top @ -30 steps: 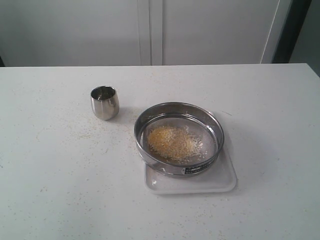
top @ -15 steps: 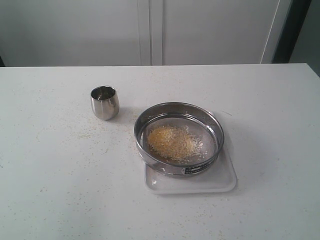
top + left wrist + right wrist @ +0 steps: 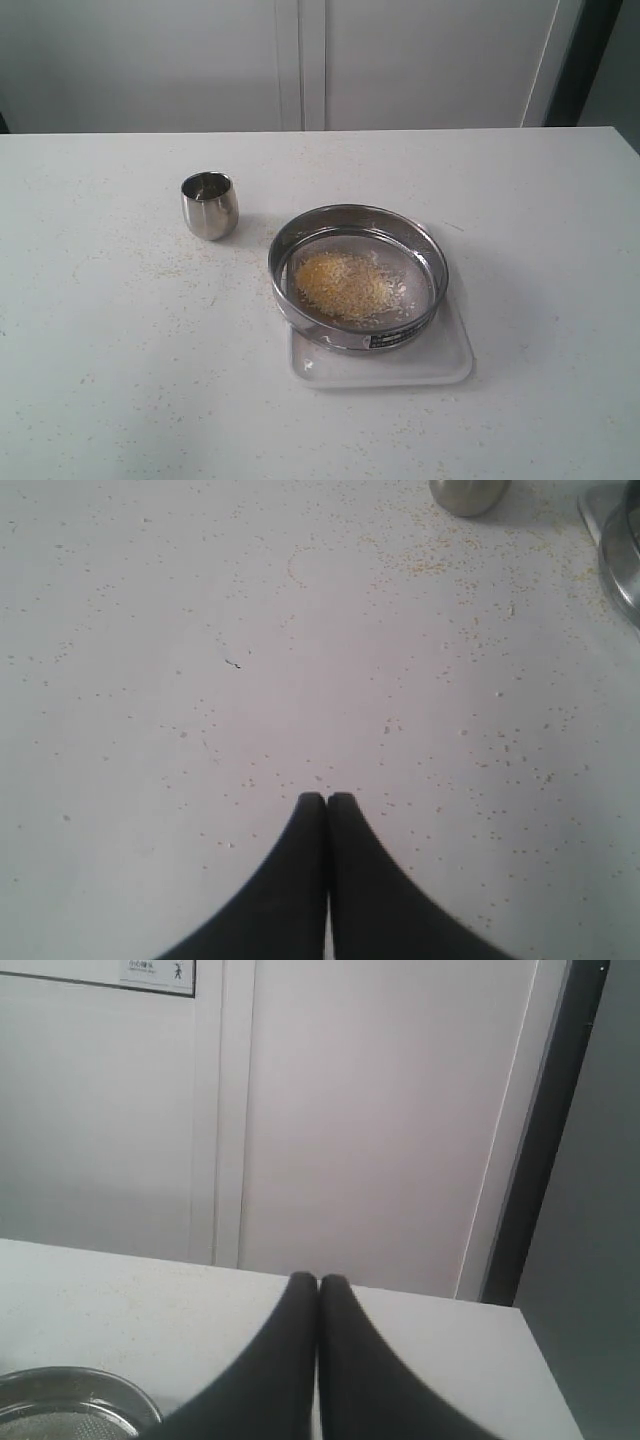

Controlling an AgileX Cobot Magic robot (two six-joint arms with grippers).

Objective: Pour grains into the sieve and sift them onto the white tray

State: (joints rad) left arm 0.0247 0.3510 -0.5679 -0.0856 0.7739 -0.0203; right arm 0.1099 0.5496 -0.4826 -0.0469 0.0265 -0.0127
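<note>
Exterior view is showing grains [image 3: 343, 283] lying heaped in the sieve [image 3: 330, 336], which is sitting on the white tray [image 3: 440, 365] and overhanging its far edge. Left claw [image 3: 326, 800] and right claw [image 3: 318, 1282] are both pinched closed, gripping nothing. Risk: any shaking is likely dropping fines past the tray onto the table [image 3: 120, 350].

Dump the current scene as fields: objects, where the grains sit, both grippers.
sieve: upright on the white tray, rim label facing the exterior camera
grains: heaped inside the sieve, yellow with whitish bits; stray specks on the table
white tray: under the sieve, near edge and corners showing
steel cup: upright on the table, left of the sieve, apart from it
left gripper: jaws shut, empty, above the speckled table
right gripper: jaws shut, empty, clear of the sieve
arms in exterior view: none
</note>
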